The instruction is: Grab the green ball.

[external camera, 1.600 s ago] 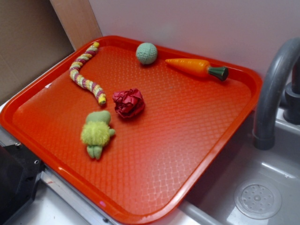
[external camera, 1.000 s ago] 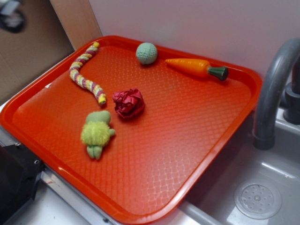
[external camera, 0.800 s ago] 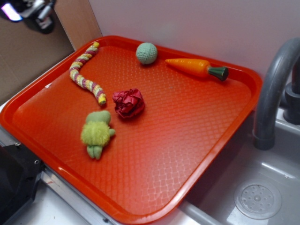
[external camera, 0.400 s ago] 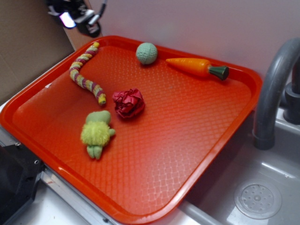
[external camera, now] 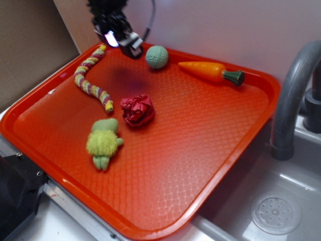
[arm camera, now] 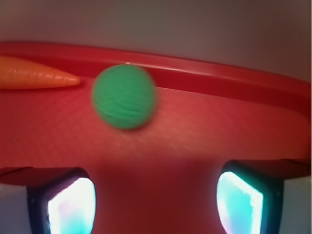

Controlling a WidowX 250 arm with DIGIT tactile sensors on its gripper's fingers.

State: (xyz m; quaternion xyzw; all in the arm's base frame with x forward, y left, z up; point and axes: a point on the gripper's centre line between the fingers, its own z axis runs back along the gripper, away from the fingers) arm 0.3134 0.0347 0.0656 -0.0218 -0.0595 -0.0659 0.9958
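The green ball point(external camera: 157, 56) is a pale mint knitted ball lying at the far edge of the red tray point(external camera: 210, 150). My gripper point(external camera: 123, 44) hovers above the tray just left of the ball, a short gap apart from it, open and empty. In the wrist view the ball point(arm camera: 125, 96) lies ahead and a little left of centre, against the tray's far rim point(arm camera: 219, 78). My two fingertips point(arm camera: 73, 204) stand wide apart at the bottom, with bare tray between them.
An orange toy carrot point(external camera: 210, 72) lies right of the ball; its tip shows in the wrist view point(arm camera: 34, 78). A striped knitted snake point(external camera: 90, 78), a red wad point(external camera: 137, 110) and a fuzzy yellow-green plush point(external camera: 104, 142) lie on the tray. A grey tap point(external camera: 293, 95) and sink stand at right.
My gripper came into view at the top left and moved right and down, from beyond the tray's corner to just left of the green ball. Nothing on the tray moved.
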